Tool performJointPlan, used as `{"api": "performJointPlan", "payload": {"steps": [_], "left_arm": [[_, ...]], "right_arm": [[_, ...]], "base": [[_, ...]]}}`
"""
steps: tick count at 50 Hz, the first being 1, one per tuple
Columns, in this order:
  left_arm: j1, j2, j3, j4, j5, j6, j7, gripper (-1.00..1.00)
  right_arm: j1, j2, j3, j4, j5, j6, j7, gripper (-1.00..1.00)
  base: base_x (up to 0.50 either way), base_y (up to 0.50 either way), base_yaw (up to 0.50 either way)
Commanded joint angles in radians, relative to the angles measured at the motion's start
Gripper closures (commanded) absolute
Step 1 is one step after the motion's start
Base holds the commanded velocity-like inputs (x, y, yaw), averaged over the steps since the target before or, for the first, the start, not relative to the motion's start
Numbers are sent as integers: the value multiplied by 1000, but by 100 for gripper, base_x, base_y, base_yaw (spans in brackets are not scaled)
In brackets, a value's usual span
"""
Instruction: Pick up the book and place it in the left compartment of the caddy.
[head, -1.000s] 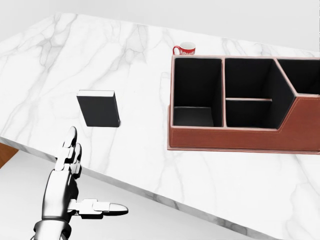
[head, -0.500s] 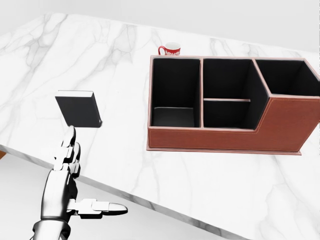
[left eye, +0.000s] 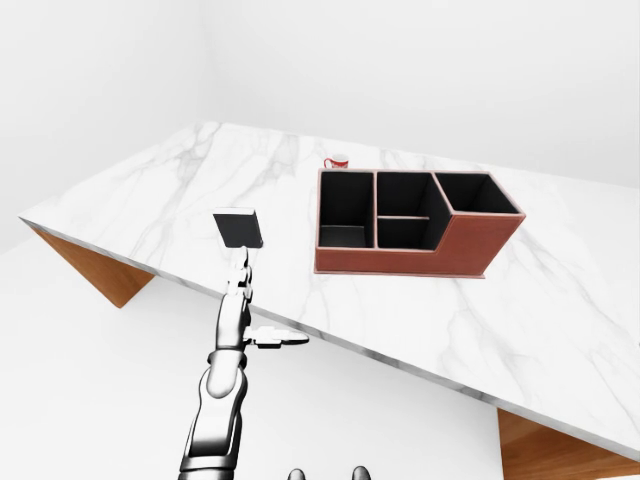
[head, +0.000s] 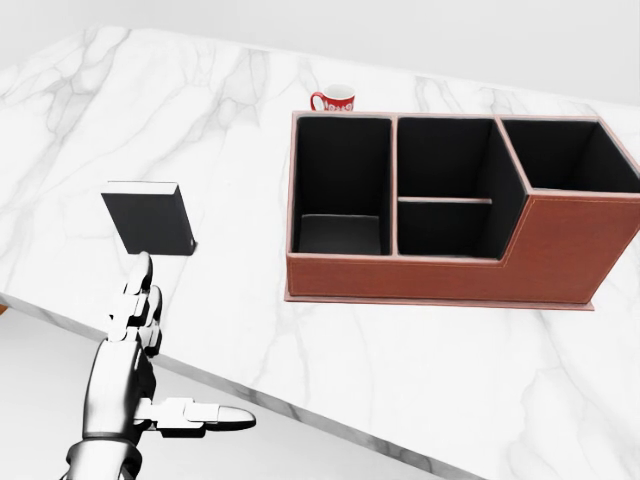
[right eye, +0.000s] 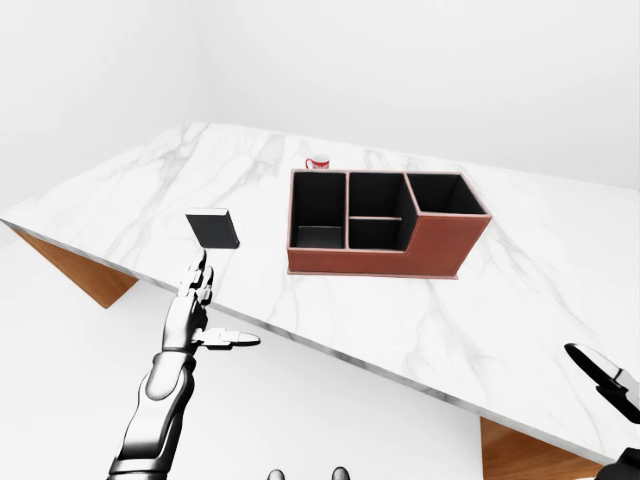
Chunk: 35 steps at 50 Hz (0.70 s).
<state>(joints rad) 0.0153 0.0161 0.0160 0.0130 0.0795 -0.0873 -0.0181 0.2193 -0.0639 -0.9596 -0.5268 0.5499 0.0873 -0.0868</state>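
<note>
A dark book (head: 148, 221) stands upright on the white marble table (head: 200, 120), at the left of the head view. The brown leather caddy (head: 440, 278) stands to its right, and its left compartment (head: 340, 185) is empty. My left hand (head: 165, 345) is open, fingers up and thumb out. It hovers over the table's near edge just below the book, not touching it. Only a dark-tipped finger of my right hand (right eye: 598, 372) shows, at the right-eye view's lower right edge, far from both.
A red and white mug (head: 335, 98) stands just above the caddy's left compartment. The table's near edge (head: 300, 405) runs diagonally across the bottom of the head view, with white floor below it. Wooden table supports (left eye: 95, 270) show under the top.
The whole picture has shifted left, so the camera has moved: book and caddy sit further left in the head view. The left hand keeps its pose and place in the view.
</note>
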Motion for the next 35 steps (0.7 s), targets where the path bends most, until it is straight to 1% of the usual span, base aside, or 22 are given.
{"api": "performJointPlan", "payload": {"steps": [1, 7, 25, 35], "left_arm": [[6, -1, -3, -14, -3, 0, -3, -100], [2, 0, 0, -4, -3, 0, -2, -100], [-6, 2, 3, 16, -1, 0, 1, -100], [8, 0, -3, -14, 3, 0, 0, -100]], "right_arm": [[4, 5, -5, -17, 8, 0, 8, -100], [-1, 3, -1, 8, 3, 0, 15, -100], [0, 1, 2, 10, 4, 0, 11, -100], [1, 1, 1, 3, 3, 0, 6, -100]], "base": [[0, 0, 0], [13, 6, 0], [30, 12, 0], [28, 11, 0]]}}
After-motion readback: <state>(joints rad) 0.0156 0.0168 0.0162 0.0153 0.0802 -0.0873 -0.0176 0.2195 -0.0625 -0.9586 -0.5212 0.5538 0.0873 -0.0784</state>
